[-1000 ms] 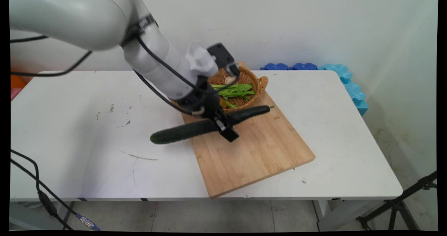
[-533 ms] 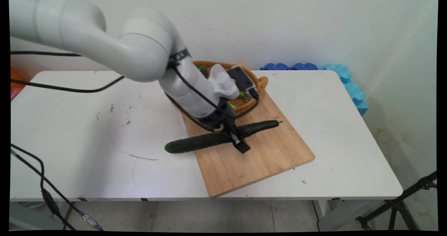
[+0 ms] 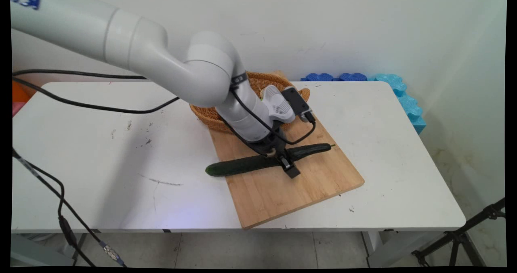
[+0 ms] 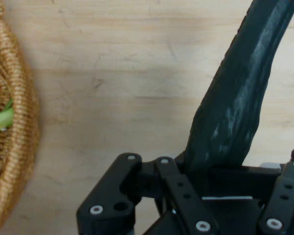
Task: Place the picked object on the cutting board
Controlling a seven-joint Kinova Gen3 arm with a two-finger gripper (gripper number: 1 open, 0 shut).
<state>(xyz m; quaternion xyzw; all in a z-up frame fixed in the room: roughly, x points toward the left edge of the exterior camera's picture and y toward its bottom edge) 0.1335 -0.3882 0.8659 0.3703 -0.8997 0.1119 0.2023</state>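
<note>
A long dark green cucumber (image 3: 246, 164) lies across the wooden cutting board (image 3: 299, 188), its left end reaching past the board's left edge over the table. My gripper (image 3: 287, 164) is shut on the cucumber near its middle, low over the board. In the hand view the cucumber (image 4: 240, 98) rises from between the black linkage over the pale wood (image 4: 117, 78). A woven basket (image 3: 210, 115) with green leaves stands on the back part of the board, partly hidden by the arm; its rim (image 4: 19, 147) shows at the left of the hand view.
The white table (image 3: 121, 160) carries scuffs and marks on its left half. Blue foam blocks (image 3: 387, 87) lie against the wall at the back right. Black cables hang off the arm at the left. A tripod leg (image 3: 464, 232) stands on the floor at the right.
The gripper has carried the cucumber down and to the right, from in front of the basket to low over the cutting board. The arm has swung lower, covering more of the basket.
</note>
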